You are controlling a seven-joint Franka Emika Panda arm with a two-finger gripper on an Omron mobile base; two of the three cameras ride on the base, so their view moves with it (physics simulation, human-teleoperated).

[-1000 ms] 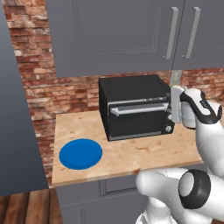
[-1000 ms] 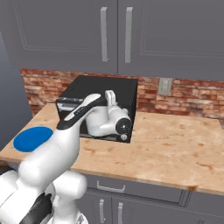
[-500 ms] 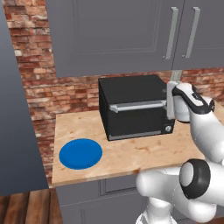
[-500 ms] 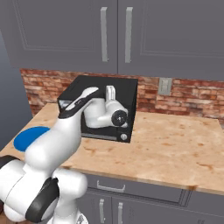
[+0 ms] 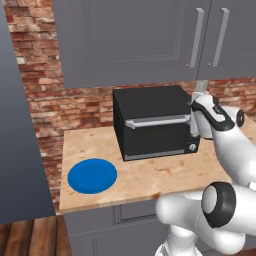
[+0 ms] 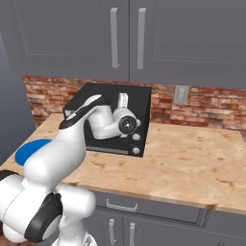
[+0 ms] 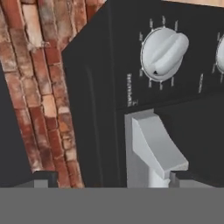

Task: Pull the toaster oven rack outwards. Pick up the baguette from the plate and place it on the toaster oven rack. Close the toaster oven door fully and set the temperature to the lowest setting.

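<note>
Toaster oven point(image 5: 155, 122): black, boxy, matte casing, standing on the pale wood-grain surface point(image 5: 150, 175) against a red brick wall point(image 5: 65, 105).

Toaster oven door point(image 5: 156, 132): dark glass panel, shut, long silver bar handle point(image 5: 157, 121) along its top edge.

Knob point(image 7: 162, 53): pale grey, round with a raised ridge, ringed by fine tick marks on the right front strip; a second knob partly cut off at the frame edge.

Plate point(image 5: 92, 175): flat, round, bright blue, bare, well apart to the oven's left.

Hand point(image 5: 196, 117): released, fingers spread wide, holding nothing, close at the handle's right end; whether it touches the oven cannot be told. In the hand view the finger tips point(image 7: 43, 178) flank the handle's silver bracket point(image 7: 155, 151).

Cabinets point(image 6: 129, 38): grey, panelled, vertical bar pulls.
</note>
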